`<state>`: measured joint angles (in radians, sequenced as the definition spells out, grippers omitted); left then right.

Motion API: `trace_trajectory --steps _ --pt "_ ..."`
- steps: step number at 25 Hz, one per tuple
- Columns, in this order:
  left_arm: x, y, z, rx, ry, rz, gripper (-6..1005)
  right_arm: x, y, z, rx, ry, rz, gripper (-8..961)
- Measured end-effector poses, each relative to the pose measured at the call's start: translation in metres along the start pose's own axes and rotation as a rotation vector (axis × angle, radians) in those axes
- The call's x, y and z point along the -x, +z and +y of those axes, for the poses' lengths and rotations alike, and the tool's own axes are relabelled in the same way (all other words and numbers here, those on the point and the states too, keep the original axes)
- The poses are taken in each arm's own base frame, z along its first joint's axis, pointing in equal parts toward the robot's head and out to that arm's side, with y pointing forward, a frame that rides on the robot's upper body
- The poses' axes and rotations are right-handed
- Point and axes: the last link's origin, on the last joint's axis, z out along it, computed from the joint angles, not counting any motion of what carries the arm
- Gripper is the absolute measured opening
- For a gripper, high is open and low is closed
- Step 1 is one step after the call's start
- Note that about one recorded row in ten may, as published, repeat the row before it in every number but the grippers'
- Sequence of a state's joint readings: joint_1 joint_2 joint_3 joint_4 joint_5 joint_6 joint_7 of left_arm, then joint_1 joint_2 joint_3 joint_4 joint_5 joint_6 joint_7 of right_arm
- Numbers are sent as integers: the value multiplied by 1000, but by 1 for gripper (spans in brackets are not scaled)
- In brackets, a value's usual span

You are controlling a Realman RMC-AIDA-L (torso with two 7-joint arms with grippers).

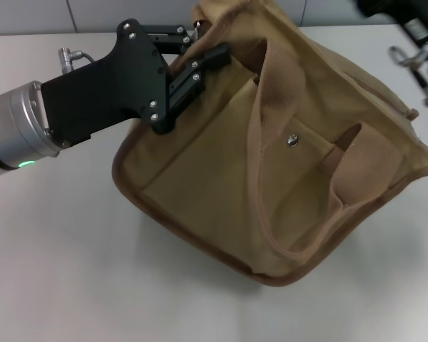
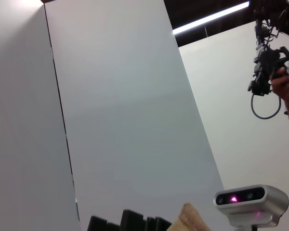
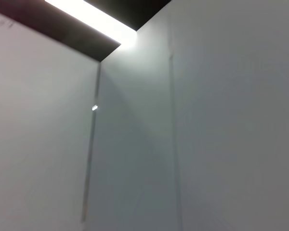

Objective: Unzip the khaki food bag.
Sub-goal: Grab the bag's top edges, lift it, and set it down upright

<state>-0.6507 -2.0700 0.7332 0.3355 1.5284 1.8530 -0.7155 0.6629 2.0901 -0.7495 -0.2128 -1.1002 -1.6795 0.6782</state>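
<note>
Boxy tan canvas food bag (image 1: 271,149) held tilted over the white table (image 1: 71,271). Left gripper (image 1: 200,53), jaws clenched on the bag's upper-left top edge, appears to anchor it; right gripper (image 1: 421,68) hovers beyond its right corner, jaws open, and must next find the zipper pull

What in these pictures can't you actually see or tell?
- Zipper: head view, not visible on the khaki food bag; its top edge is behind the left gripper.
- Right gripper: head view, cut off by the frame's corner.
- Both wrist views: mostly walls and ceiling; the left shows only a scrap of tan fabric.
</note>
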Motion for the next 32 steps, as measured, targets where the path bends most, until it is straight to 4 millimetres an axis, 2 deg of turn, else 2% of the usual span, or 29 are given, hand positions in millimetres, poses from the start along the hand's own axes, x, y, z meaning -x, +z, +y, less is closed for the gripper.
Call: trace_trajectory --steps 4,6,15,17,18,19,20,21,22,27,30,32 --pt "0 -2 1 -6 -3 -2 88 -15 13 15 88 50 76 841" --pt "0 -2 0 -6 -3 -2 88 -17 13 16 96 58 88 841" --pt "1 -2 1 -7 2 -1 88 -29 -4 21 135 155 234 841" --pt "1 -3 2 -10 2 -2 88 -29 -14 22 139 174 269 841" --pt "2 -3 2 -13 1 -2 88 -29 -20 22 132 175 278 841" --pt "2 -4 3 -19 4 0 88 -26 -34 23 113 171 277 841" --pt "2 -4 3 -19 4 0 88 -26 -34 23 113 171 277 841" --pt "2 -4 3 -21 5 1 88 -21 -49 25 96 171 264 841" --pt "2 -5 3 -23 6 1 88 -21 -49 25 96 171 264 841" --pt "0 -10 4 -25 6 9 88 -1 -90 25 1 127 164 841" --pt "0 -10 5 -22 5 8 88 10 -94 21 -41 91 74 840" --pt "-1 -10 5 -18 3 9 88 12 -84 17 -41 85 41 840"
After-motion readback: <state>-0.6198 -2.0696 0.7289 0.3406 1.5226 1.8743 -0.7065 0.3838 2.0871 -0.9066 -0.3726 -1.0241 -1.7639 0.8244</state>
